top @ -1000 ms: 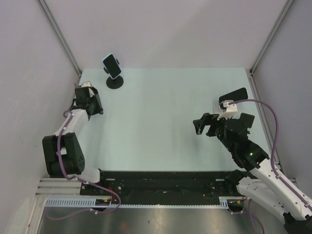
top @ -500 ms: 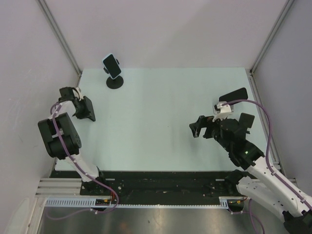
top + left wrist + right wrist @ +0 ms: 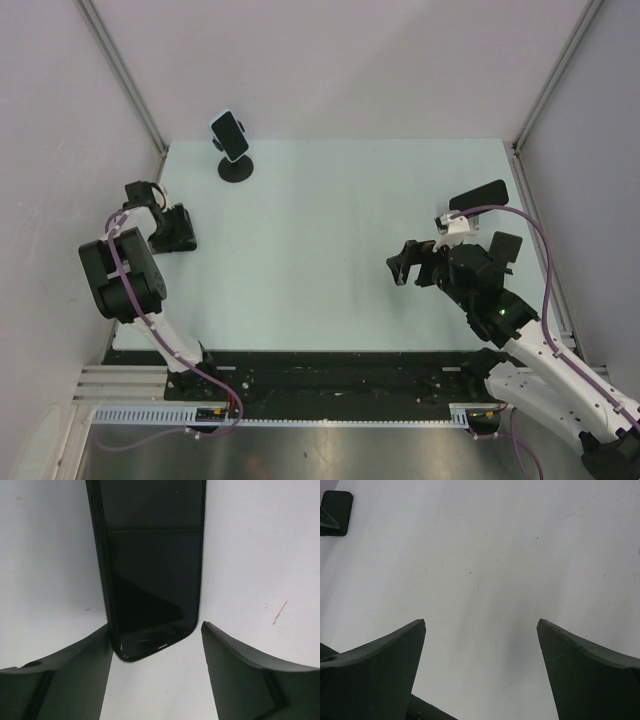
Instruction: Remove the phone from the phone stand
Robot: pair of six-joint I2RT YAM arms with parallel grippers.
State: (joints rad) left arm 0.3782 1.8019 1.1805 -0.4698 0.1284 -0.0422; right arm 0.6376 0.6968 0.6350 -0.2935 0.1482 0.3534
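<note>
A black phone (image 3: 150, 565) lies flat on the pale table in the left wrist view. Its rounded end sits between the fingers of my left gripper (image 3: 156, 630), which is open. The left finger (image 3: 75, 675) is close against the phone's edge, while the right finger (image 3: 250, 675) stands apart from it. From above, the left gripper (image 3: 178, 234) is low at the table's left side and covers the phone. The phone stand (image 3: 236, 169), a round black base with a tilted white-rimmed plate, stands at the back left. My right gripper (image 3: 405, 268) (image 3: 481, 622) hovers open and holds nothing.
Grey enclosure walls and metal posts (image 3: 120, 70) close in the table on three sides. A black rail (image 3: 340, 370) runs along the near edge. A dark rounded block (image 3: 335, 512) shows at the far left of the right wrist view.
The left arm drew back from near the stand towards the near left, lowered, and its gripper opened, letting go of the phone. The right gripper drifted slightly left.
</note>
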